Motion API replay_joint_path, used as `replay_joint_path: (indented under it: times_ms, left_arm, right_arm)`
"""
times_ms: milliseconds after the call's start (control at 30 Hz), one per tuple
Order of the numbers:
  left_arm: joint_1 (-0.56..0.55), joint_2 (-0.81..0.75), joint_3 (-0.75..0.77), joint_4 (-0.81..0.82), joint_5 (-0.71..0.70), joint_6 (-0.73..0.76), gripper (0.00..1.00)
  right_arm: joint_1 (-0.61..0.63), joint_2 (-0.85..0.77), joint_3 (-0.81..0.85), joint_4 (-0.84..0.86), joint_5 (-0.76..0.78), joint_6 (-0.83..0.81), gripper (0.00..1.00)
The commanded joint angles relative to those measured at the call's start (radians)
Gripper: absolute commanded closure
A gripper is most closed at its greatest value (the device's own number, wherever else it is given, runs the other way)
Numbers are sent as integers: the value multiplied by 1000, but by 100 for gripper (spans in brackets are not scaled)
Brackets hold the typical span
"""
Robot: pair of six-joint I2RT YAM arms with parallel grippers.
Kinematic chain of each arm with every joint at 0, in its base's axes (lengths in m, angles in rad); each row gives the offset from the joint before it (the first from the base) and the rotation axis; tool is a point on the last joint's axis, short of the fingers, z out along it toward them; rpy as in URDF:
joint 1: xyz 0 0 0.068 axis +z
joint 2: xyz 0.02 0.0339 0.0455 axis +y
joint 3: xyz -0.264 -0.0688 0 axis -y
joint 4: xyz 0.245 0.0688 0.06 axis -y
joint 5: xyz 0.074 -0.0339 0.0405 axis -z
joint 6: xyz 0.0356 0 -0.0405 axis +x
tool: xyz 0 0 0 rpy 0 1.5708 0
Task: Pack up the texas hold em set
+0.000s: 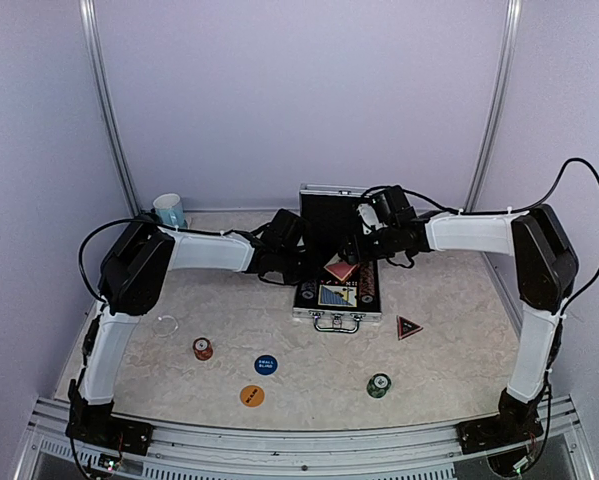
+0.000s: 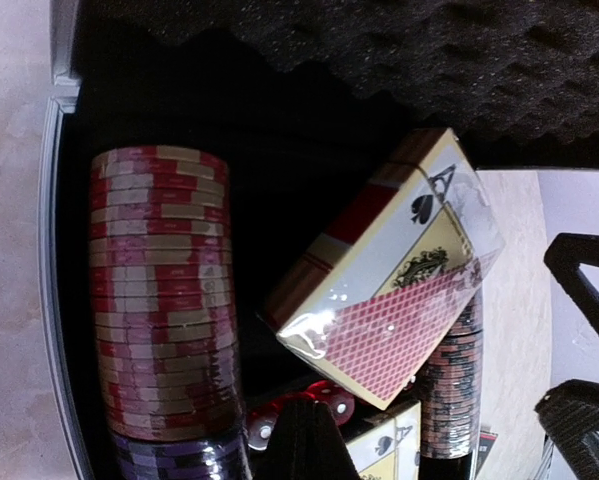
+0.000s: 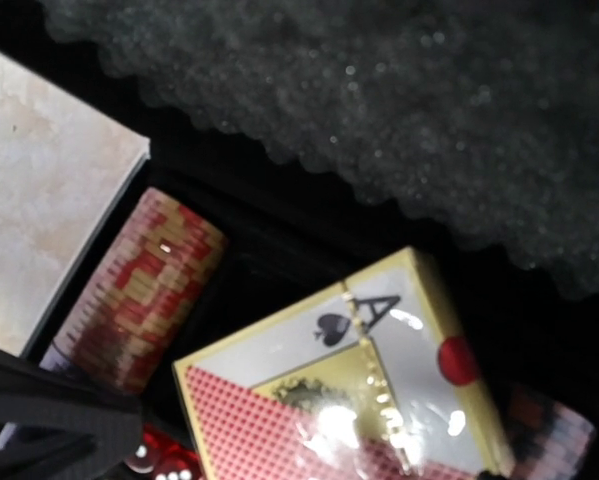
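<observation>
The silver case (image 1: 324, 317) lies open at mid table, its foam lid (image 1: 329, 215) upright. Inside are a red and cream chip stack (image 2: 164, 290), a dark chip stack (image 2: 454, 390), red dice (image 2: 329, 405) and a blue card deck (image 1: 336, 296). A red card deck (image 2: 379, 280) leans tilted over them. My left gripper (image 2: 309, 445) is shut and empty, just left of that deck. My right gripper (image 1: 357, 258) hovers open over the deck, and its one visible finger (image 3: 69, 425) stands apart from the deck's edge (image 3: 194, 420).
On the table in front of the case lie a dark triangular marker (image 1: 409, 327), a blue button (image 1: 266, 365), an orange button (image 1: 252, 396), a red chip stack (image 1: 203, 349) and a green chip stack (image 1: 379, 385). A light blue mug (image 1: 169, 210) stands back left.
</observation>
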Motion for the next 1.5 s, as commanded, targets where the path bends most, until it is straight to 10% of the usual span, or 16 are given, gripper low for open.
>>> replay_joint_path:
  times_ms: [0,367,600,1467]
  left_arm:
    - [-4,25,29,-24,-19,-8,100]
    - [-7,38,36,-19,-15,-16,100]
    - [-4,57,51,-29,-36,-20,100]
    - [2,98,107,-73,-50,-27,100]
  right_arm:
    - [-11,26,29,27,8,0,26]
    - [-11,-100,-210,250,-50,24,47]
    - [-12,-150,-310,373,-2,-19,100]
    - [-11,-5,-245,416,277,-196,100]
